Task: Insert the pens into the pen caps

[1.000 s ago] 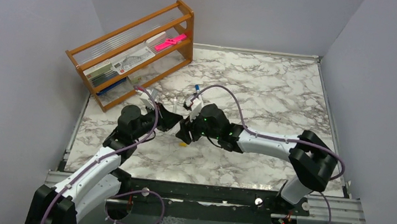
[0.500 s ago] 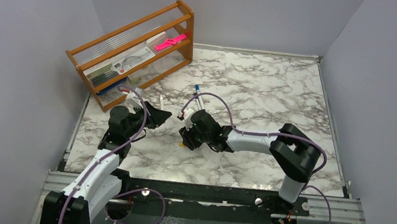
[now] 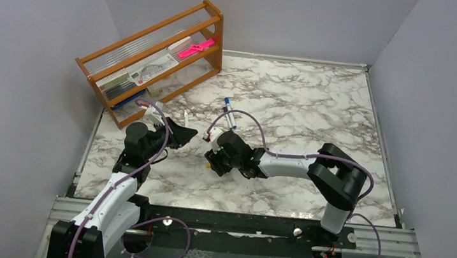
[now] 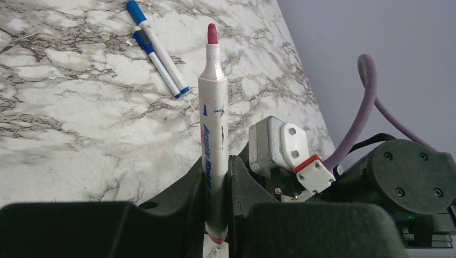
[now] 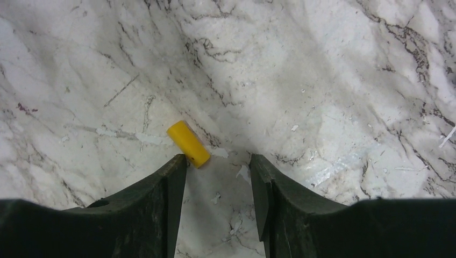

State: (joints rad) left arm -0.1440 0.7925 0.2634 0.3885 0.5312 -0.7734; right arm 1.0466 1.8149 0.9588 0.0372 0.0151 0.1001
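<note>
My left gripper is shut on a white pen with a bare red tip, which points out past the jaws; in the top view this gripper is held above the table's left part. My right gripper is open and low over the marble, and it also shows in the top view. A yellow cap lies on its side just beyond the left fingertip, outside the gap between the jaws. Two white pens with blue ends lie side by side on the table, also seen in the top view.
A wooden shelf rack with papers and a flat pink object stands at the back left. The right arm's wrist is close to the right of my left gripper. Grey walls enclose the marble table.
My left arm has drawn back to the left with the red-tipped pen in it. My right gripper has moved down to the yellow cap.
</note>
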